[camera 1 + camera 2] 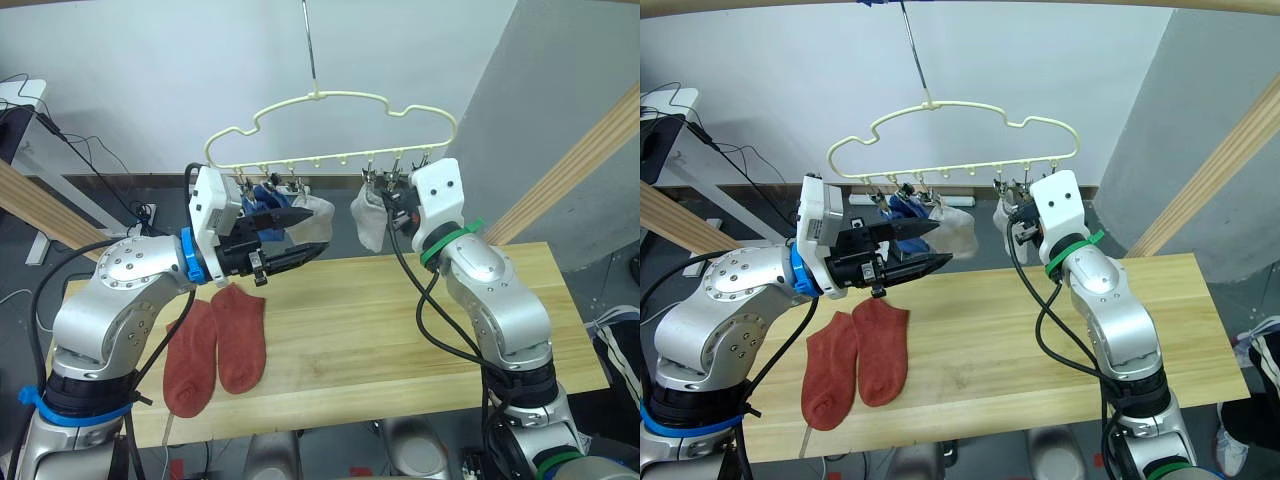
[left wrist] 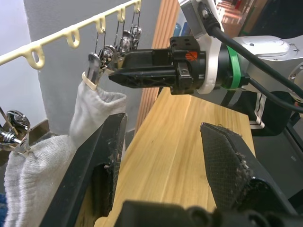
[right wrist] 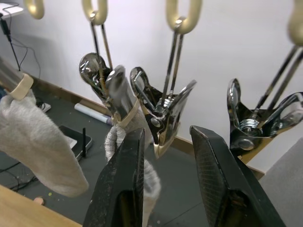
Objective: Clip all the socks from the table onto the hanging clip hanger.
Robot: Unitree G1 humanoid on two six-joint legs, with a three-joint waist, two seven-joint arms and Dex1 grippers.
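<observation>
Across the near part of the scene runs the table (image 1: 400,330), with two red socks (image 1: 215,345) lying side by side at its left end, touching along their length. Above the table's far edge hangs the hanger (image 1: 330,125), a cream frame with a row of metal clips (image 3: 163,111) along its lower bar. Two grey socks are clipped: one (image 1: 368,218) hangs right of centre, the other (image 1: 318,215) left of centre, with blue fabric (image 1: 262,196) just left of it. Left gripper (image 1: 290,238) is raised beside the left grey sock (fingers wide apart, holding nothing). Right gripper (image 3: 163,184) sits just below the clips beside the right grey sock, fingers parted, empty.
</observation>
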